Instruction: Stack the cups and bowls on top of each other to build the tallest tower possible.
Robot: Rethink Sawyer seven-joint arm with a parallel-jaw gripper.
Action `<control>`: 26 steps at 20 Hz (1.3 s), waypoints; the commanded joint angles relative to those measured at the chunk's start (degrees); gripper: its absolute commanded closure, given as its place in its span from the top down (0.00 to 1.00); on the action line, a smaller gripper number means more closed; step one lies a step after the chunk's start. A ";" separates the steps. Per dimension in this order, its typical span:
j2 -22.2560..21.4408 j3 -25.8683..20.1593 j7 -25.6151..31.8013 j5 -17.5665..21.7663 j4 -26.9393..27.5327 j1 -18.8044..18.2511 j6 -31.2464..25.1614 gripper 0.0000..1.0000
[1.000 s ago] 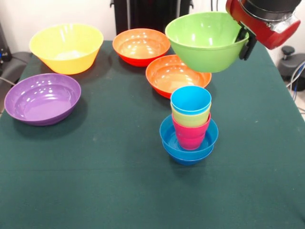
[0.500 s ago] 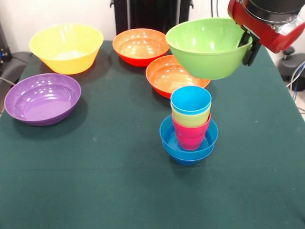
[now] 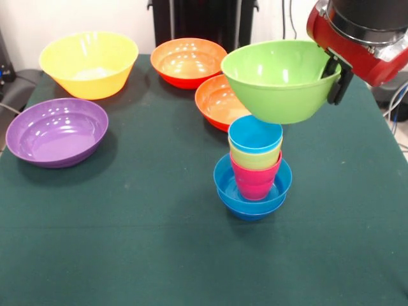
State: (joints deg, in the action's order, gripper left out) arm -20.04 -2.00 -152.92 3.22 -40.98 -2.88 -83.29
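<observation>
My gripper point(image 3: 335, 75) is shut on the right rim of the lime green bowl point(image 3: 277, 80) and holds it in the air, tilted a little. The bowl hangs just above and behind the tower point(image 3: 254, 167). That tower is two nested small blue bowls point(image 3: 252, 194) on the green tablecloth with the red-pink cup point(image 3: 255, 180), the yellow cup point(image 3: 255, 159) and the light blue cup point(image 3: 255, 134) nested upward inside them. The green bowl's underside overlaps the light blue cup's far rim in this view.
A large yellow bowl point(image 3: 89, 62) stands at the back left, a purple bowl point(image 3: 56, 131) in front of it. Two orange bowls point(image 3: 188, 60) point(image 3: 220, 101) sit at the back centre, the nearer one partly hidden behind the green bowl.
The gripper has brought the lime green bowl nearer to the tower. The tower and the other bowls have not moved.
</observation>
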 commanded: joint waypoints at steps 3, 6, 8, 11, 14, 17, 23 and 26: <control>4.73 -5.30 19.83 5.36 6.04 -1.01 -8.85 0.00; 5.62 -5.14 20.37 5.43 7.82 -1.09 -10.02 0.00; 5.82 -4.83 20.64 5.39 8.23 -1.00 -10.44 0.00; 6.32 -4.28 20.98 5.34 9.27 -0.76 -11.30 0.00; 6.47 -3.94 20.99 5.09 9.54 -0.59 -11.60 0.00; 7.03 -3.65 21.16 5.06 10.66 -0.43 -12.56 0.00; 8.61 -3.59 21.71 5.15 14.31 -0.49 -15.58 0.00; 9.65 -3.54 22.15 5.37 16.59 -0.46 -17.50 0.00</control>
State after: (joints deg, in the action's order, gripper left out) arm -11.49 -2.24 -146.06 4.60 -27.80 -2.99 -93.08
